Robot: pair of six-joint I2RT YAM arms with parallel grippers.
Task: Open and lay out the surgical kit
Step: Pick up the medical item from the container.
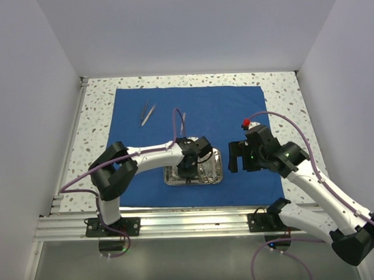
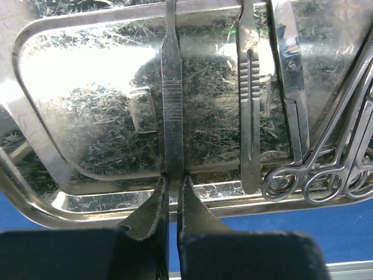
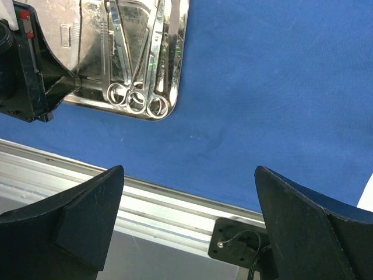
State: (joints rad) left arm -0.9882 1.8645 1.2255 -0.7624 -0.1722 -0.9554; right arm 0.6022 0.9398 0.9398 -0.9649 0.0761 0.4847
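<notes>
Cloth (image 1: 235,107) lies open and flat across the table. Tray (image 1: 216,176) sits on it near the 6 o'clock edge, between my two arms. One pair of tweezers (image 1: 147,112) lies on the cloth at 11 o'clock from the tray, a second tool (image 1: 182,120) at 12. I take these as the start of the lay-out row, with the tray as the stock to draw from.

Left gripper (image 2: 173,189) is low at the tray's near rim. Its fingers (image 2: 152,210) are drawn together on the end of a flat ribbed handle (image 2: 172,105). My guess for the tip hold: that end rides up on the rim, while the rest lies flat on the tray floor with no room for a finger under it. It's a thin hold and may pivot on the lift.

A second handle (image 2: 250,99) lies at 3 o'clock of the first, apart from it. Ring-handled tools (image 2: 303,175) overlap further toward 3.

Right gripper (image 1: 239,158) hangs over bare cloth at 3 o'clock of the tray, fingers wide apart, holding nothing. I read it as parked clear of the left arm.
</notes>
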